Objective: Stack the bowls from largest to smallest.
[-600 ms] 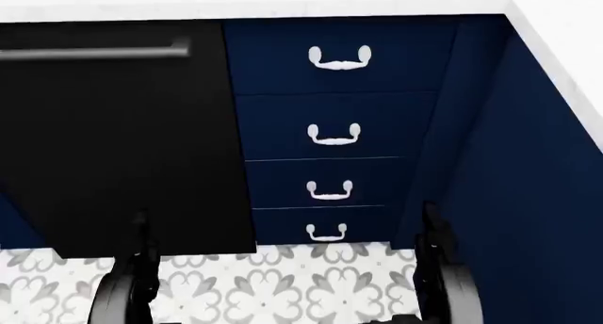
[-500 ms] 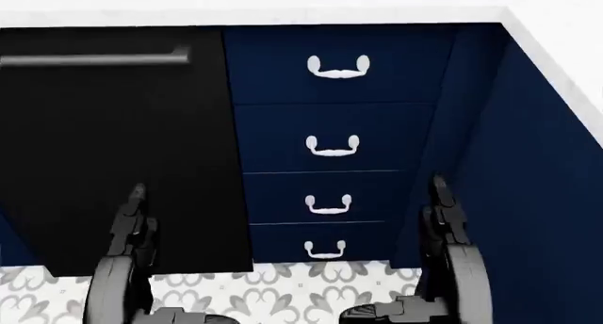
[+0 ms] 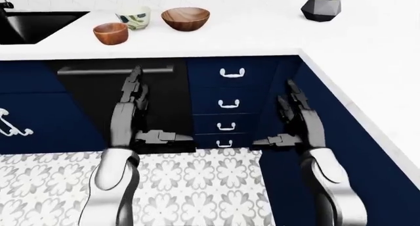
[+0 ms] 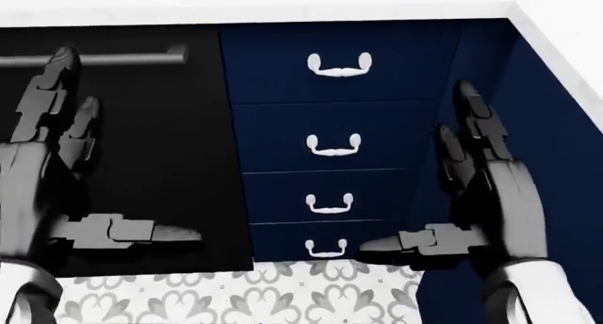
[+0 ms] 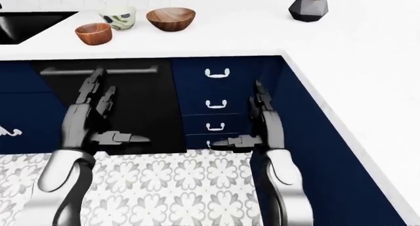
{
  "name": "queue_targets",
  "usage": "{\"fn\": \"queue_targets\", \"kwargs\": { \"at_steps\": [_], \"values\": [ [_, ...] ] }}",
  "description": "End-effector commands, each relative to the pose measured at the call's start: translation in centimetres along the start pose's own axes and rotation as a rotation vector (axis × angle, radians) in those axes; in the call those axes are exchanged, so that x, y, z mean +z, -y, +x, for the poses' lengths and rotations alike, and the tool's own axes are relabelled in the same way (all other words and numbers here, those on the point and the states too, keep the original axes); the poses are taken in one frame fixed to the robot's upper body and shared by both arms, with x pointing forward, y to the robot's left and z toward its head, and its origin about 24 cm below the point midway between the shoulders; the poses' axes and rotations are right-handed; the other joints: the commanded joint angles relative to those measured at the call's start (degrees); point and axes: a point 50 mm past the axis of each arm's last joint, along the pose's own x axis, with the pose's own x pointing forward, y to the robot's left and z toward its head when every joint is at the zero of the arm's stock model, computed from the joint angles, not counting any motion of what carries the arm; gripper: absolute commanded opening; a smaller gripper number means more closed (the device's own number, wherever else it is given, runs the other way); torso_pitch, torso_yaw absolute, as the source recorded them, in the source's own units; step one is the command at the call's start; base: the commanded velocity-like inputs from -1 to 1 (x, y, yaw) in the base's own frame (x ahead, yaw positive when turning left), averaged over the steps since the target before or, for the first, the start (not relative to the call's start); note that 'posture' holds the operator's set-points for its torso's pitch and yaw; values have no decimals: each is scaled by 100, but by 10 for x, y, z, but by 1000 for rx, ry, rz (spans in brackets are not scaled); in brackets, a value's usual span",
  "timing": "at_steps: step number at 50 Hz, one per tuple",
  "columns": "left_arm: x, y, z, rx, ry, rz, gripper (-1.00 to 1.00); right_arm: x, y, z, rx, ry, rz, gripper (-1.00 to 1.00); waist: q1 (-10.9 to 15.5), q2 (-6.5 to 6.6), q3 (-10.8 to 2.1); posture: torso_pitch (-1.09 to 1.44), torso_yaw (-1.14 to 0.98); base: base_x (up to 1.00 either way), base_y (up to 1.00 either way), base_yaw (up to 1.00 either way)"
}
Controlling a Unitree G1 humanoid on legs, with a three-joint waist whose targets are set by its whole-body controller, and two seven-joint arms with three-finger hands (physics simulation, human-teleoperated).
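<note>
Three bowls stand on the white counter [image 3: 262, 36] at the top left of the left-eye view: a large dark wooden bowl [image 3: 185, 18], a small brown bowl [image 3: 110, 33] and a white patterned bowl [image 3: 133, 16] behind it. They sit side by side, not stacked. My left hand [image 3: 134, 112] is open, fingers up, in front of the black dishwasher [image 3: 114, 103]. My right hand [image 3: 292, 117] is open, fingers up, by the blue drawers [image 3: 230, 100]. Both hands are empty and well below the counter top.
A black sink [image 3: 33, 25] is at the top left. A dark faceted planter [image 3: 321, 8] stands at the top right of the counter. The counter wraps round along the right. Patterned floor tiles [image 3: 197, 181] lie below.
Both arms have risen; the hands now show fully, fingers spread upward, higher in the head view. The head view has barely shifted.
</note>
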Motion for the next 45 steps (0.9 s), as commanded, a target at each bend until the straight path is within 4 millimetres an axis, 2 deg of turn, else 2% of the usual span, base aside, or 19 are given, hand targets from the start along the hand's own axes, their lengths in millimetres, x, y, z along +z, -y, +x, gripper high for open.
{"fn": "queue_targets", "kwargs": {
  "at_steps": [1, 4, 11, 13, 16, 17, 20, 22, 23, 24, 26, 28, 32, 34, 35, 36, 39, 42, 45],
  "values": [
    [21, -5, -2, 17, 49, -5, 100, 25, -5, 2, 40, 77, 30, 100, 58, 22, -199, 0, 0, 0, 0, 32],
    [31, -10, -5, 29, 64, -7, 100, 31, -10, 3, 56, 77, 34, 100, 94, -6, -15, 0, 0, 0, 0, 92],
    [35, -14, -5, 40, 70, -12, 100, 51, -17, 3, 76, 101, 12, 100, 272, 2, 59, 0, 0, 0, 0, 100],
    [33, -14, -5, 39, 69, -12, 100, 53, -18, 2, 87, 103, 30, 100, 284, -80, 111, 0, 0, 0, 0, 100],
    [34, -14, -4, 37, 66, -13, 100, 56, -19, 2, 88, 108, 29, 100, 245, -422, 229, 0, 0, 0, 0, 100],
    [33, -14, -4, 37, 65, -13, 100, 56, -19, 1, 96, 111, 44, 100, 209, -346, 216, 0, 0, 0, 0, 100],
    [32, -13, -2, 32, 63, -21, 100, 52, -21, -1, 110, 114, 54, 100, 220, -356, 132, 0, 0, 0, 0, 100],
    [34, -13, -3, 29, 69, -21, 100, 53, -22, 0, 115, 117, 56, 100, 198, -251, 105, 0, 0, 0, 0, 100],
    [35, -15, -3, 32, 71, -22, 100, 55, -22, 0, 113, 118, 51, 100, 15, -157, 137, 0, 0, 0, 7, 0],
    [35, -17, -3, 35, 73, -22, 100, 56, -23, 1, 107, 114, 43, 100, 109, -149, 140, 0, 0, 0, 0, 0],
    [34, -15, -3, 31, 74, -20, 100, 58, -23, 1, 107, 118, 36, 100, 17, 103, 82, 0, 0, 27, 1, 0],
    [33, -14, -3, 26, 72, -19, 100, 58, -25, 0, 116, 122, 31, 100, -57, 298, 337, 0, 0, 79, 19, 0],
    [36, -16, -4, 28, 76, -18, 100, 62, -27, -2, 126, 128, 27, 100, -194, 469, 166, 0, 0, 87, 23, 0],
    [37, -16, -5, 26, 79, -18, 100, 64, -26, -1, 128, 132, 29, 100, -169, 750, 67, 0, 0, 88, 23, 0],
    [38, -16, -5, 26, 80, -18, 100, 65, -27, -1, 129, 134, 29, 100, -177, 582, 217, 0, 0, 87, 23, 0],
    [41, -16, -5, 24, 84, -16, 100, 68, -27, -1, 130, 138, 29, 100, -203, 523, 232, 0, 0, 87, 23, 0],
    [48, -16, -5, 18, 94, -9, 100, 75, -25, -1, 117, 162, 10, 100, -92, 382, 62, 0, 0, 85, 17, 0],
    [53, -14, -5, 7, 100, -8, 100, 83, -20, -2, 105, 171, 28, 100, -75, 434, 52, 0, 0, 61, 0, 0],
    [56, -10, -5, -3, 108, -14, 100, 85, -22, -4, 117, 176, 25, 100, 18, 271, 42, 0, 0, 60, 0, 0]
  ]
}}
